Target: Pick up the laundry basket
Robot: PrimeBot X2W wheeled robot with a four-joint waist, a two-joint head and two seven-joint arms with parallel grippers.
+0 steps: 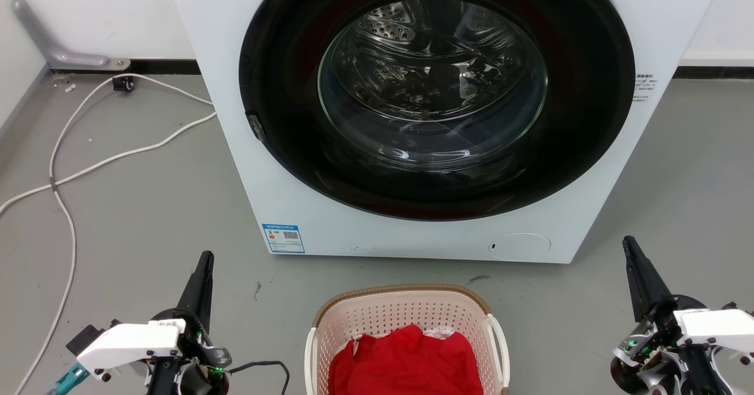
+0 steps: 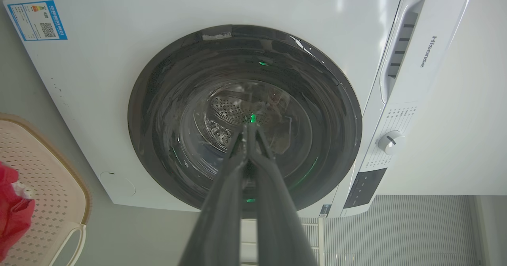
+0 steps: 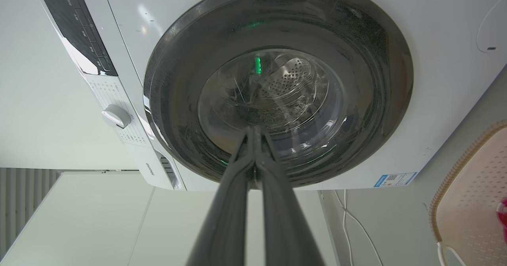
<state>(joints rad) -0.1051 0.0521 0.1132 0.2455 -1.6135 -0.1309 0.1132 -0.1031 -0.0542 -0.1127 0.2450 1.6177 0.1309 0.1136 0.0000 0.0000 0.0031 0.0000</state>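
The laundry basket (image 1: 405, 311), pale pink-beige with perforated walls, a brown rim and white side handles, stands on the floor at the bottom centre of the head view, holding a red garment (image 1: 406, 359). Part of the laundry basket (image 2: 43, 178) shows at the left wrist view's left edge, and the laundry basket (image 3: 471, 194) sits at the right wrist view's right edge. My left gripper (image 1: 206, 258) is shut and empty, to the basket's left. My right gripper (image 1: 628, 243) is shut and empty, well to the basket's right. Both point at the washing machine, as the left gripper (image 2: 248, 126) and right gripper (image 3: 255, 129) show.
A white front-loading washing machine (image 1: 283, 165) with a round dark glass door (image 1: 436, 89) stands right behind the basket. White cables (image 1: 65, 165) lie on the grey floor at the left. A grey pipe (image 1: 53, 47) runs along the wall.
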